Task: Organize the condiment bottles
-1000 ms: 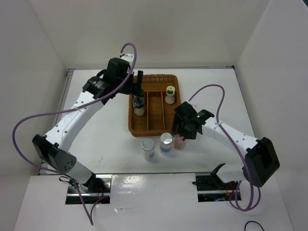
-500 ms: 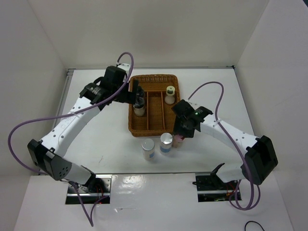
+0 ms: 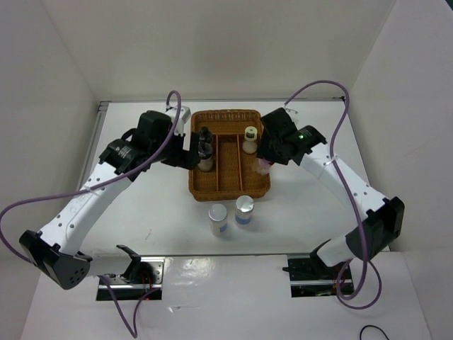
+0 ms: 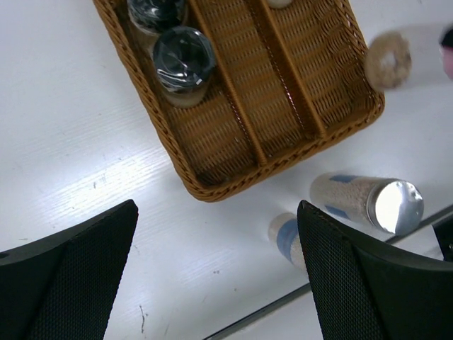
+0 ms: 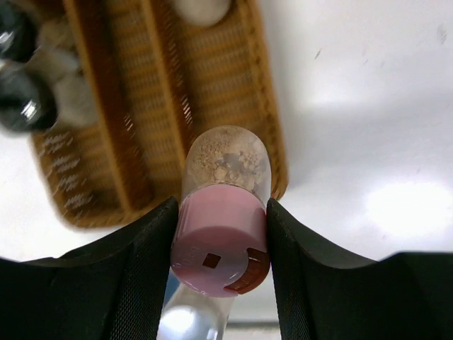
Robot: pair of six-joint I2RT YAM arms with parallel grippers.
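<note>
- Evidently the right fingers [image 5: 134, 262] are clamping the pink-lidded bottle [image 5: 223, 212], one pad pressing on each side of its lid, so the placing step is looking like the one in hand.
- That bottle is sitting squarely between the right fingers, its pink cap nearest the wrist and its clear, powder-filled body pointing away from them towards the wicker tray [image 3: 228, 166] below.
- Seen from above, the bottle is hanging at the tray's right-hand rim; whether it is fully over the right compartment or partly outside it I cannot tell.
- Next, I am judging, the move is calling for a small shift inward over the right compartment, then a straight lowering and a release, keeping clear of the pale-lidded bottle [image 3: 250, 139] standing beyond the right fingers in that same compartment.
- Meanwhile the left fingers [image 4: 71, 283] are spreading wide and gripping nothing, hovering just outside the tray's left rim.
- Ahead of the left fingers, two black-lidded bottles [image 4: 184, 60] are standing in the tray's left compartment, apart from both pads.
- Off to the side of the left fingers, the silver-lidded bottle [image 3: 244, 210] and the white-lidded bottle [image 3: 218, 219] are waiting on the tabletop [image 3: 156, 205], just outside the tray, not yet sorted.
</note>
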